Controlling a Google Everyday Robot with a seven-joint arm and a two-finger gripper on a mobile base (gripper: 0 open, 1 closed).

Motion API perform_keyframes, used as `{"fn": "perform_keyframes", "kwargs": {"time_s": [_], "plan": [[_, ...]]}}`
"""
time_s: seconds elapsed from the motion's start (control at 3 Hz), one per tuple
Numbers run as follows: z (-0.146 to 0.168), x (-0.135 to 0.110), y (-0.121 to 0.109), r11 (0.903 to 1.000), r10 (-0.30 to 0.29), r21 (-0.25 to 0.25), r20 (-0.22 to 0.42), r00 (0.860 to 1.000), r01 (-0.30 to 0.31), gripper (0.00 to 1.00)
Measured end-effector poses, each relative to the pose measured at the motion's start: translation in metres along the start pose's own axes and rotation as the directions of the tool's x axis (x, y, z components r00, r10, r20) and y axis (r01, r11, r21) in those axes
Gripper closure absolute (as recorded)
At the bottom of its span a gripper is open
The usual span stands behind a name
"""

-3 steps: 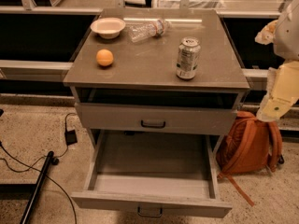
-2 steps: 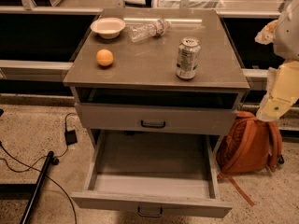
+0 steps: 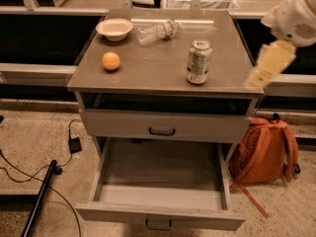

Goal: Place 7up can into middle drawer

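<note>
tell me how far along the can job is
Done: the middle drawer is pulled open. In hand: nothing visibly; the gripper hangs by the right edge of the cabinet top, apart from the 7up can. Left: grasp the can, which stands upright on that top, and lower it into the drawer.

You look down steeply from in front of the cabinet (image 3: 148, 68), fairly near, facing its open middle drawer (image 3: 160, 174); the gripper (image 3: 269, 65) hangs at the frame's upper right.

7up can (image 3: 199, 61) upright, middle drawer (image 3: 161, 174) open, gripper (image 3: 269, 65) right
</note>
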State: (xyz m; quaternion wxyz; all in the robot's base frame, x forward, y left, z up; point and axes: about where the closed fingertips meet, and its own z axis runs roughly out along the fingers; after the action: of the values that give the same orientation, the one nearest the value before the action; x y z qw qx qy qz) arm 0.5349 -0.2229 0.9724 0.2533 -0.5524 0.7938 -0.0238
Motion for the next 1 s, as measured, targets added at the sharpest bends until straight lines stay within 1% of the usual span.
{"fn": "perform_keyframes", "kwargs": {"time_s": [0.33,0.67,1.0], "plan": [[0.053,0.001,-0.032,0.9954,0.093,0.011,0.141,0.986,-0.095,0.00],[0.101,-0.016,-0.073,0.9857,0.145,0.036,0.310,0.940,-0.164,0.00],[0.134,-0.043,-0.101,0.9793,0.168,0.028,0.442,0.881,-0.201,0.00]]}}
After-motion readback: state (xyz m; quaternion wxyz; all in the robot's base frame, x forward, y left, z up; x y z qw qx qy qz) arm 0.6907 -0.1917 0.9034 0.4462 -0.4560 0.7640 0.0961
